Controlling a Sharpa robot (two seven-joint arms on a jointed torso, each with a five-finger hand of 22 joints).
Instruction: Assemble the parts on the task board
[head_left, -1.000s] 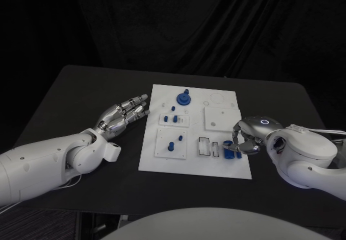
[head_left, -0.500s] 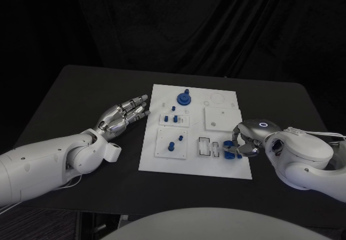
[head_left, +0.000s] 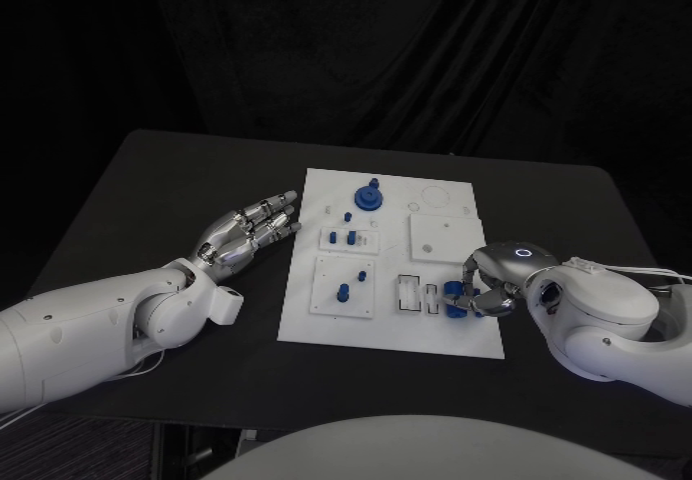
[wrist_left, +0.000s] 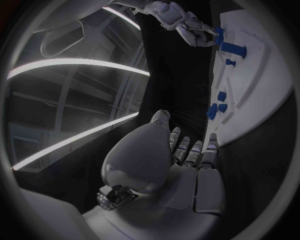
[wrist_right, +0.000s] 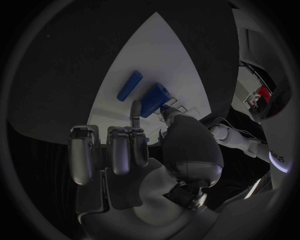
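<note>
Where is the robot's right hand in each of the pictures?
Head view: the right hand is at the task board's right edge, over blue parts.
Left wrist view: right hand is far off, at the board's end.
Right wrist view: right hand is mid-picture.
Shared landmark: the white task board.

Glossy white arms, each silver robot hand (head_left: 248, 233) many-fingered, right wrist ringed blue.

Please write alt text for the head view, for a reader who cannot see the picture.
The right hand reaches onto the near right part of the white task board, its fingers curled at small blue parts there. The left hand rests on the black table, beside the board's left edge.
</note>
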